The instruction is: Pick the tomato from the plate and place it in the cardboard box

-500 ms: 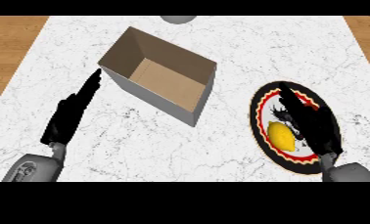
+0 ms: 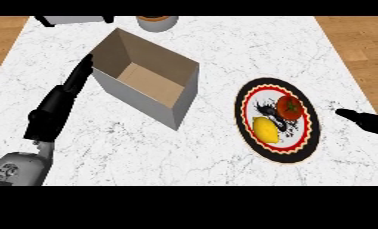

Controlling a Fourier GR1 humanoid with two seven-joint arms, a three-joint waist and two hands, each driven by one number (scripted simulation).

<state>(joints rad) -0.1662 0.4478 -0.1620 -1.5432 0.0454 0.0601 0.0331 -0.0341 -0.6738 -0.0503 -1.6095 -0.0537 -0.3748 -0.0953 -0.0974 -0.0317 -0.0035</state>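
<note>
With the cardboard box (image 2: pixel 148 83) as the landmark, the left hand (image 2: pixel 63 100) lay just to its left on the white marbled surface (image 2: pixel 221 43), its black fingers stretched out straight and holding nothing, the tips close against the box's left wall. The box itself stood open-topped and turned at an angle, its brown inside bare. Beyond its far side, at the surface's back edge, sat part of a grey object (image 2: pixel 70 20) and a round container (image 2: pixel 156 22), both cut off by the view's limit. Well to the right of the box lay a round plate (image 2: pixel 248 104) with a black rim and a red and yellow patterned band. On it rested a yellow lemon (image 2: pixel 266 129) toward the near side and the red tomato (image 2: pixel 289 107) with its green stem, just beyond and to the right of the lemon. Farther right of the plate, only a black part of the right hand (image 2: pixel 359 119) showed at the view's edge, apart from the plate; whether its fingers were spread or curled I could not tell.
</note>
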